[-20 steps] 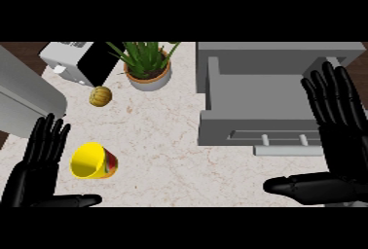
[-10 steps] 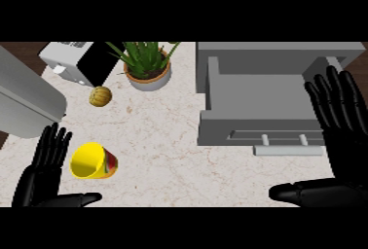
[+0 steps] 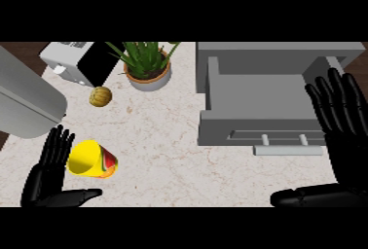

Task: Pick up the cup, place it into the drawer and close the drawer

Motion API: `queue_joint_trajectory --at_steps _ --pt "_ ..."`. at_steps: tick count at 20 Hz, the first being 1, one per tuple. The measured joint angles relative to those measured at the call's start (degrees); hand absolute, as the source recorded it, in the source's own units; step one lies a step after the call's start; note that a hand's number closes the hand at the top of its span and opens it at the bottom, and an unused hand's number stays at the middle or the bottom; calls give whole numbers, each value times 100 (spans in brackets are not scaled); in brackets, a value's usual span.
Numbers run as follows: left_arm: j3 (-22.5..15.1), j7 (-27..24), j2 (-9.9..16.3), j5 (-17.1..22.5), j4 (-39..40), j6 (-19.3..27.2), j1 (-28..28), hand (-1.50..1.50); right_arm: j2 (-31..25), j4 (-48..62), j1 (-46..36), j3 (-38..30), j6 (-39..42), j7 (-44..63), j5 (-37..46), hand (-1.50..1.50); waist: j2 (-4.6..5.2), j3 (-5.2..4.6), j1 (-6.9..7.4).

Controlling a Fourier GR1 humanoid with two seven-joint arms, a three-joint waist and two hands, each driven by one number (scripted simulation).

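Cup [image 3: 92, 159], yellow, stands on the counter [image 3: 165, 146], just right of the left hand [image 3: 49, 180], whose fingers are straight and spread, holding nothing. Over by the open drawer [image 3: 255, 104], the right hand [image 3: 343, 131] is spread wide too.

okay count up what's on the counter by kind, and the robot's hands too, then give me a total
Cups: 1, yellow cup
Potted plants: 1, plant
Drawers: 1, open drawer
Toasters: 1, toaster
Small brown round objects: 1
Hands: 2, left hand, right hand
Total: 7
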Motion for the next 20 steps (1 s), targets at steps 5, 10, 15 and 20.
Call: queue_joint_trajectory --at_steps 5,10,15,20 --pt "135 -548 67 -73 704 22 -309 -150 -17 -94 94 -4 54 57 -41 -150 -13 24 -4" --pt "311 -862 240 -30 1226 -36 -522 -150 -26 70 -69 -88 64 12 -91 -150 -17 34 3" --pt "396 -1338 345 -144 1794 -19 -656 -150 -2 60 -88 -37 50 65 -67 -150 -22 47 1" --pt "427 -1428 453 -157 2176 -67 -882 -150 -45 41 -236 -63 13 212 -58 -150 -22 48 1"
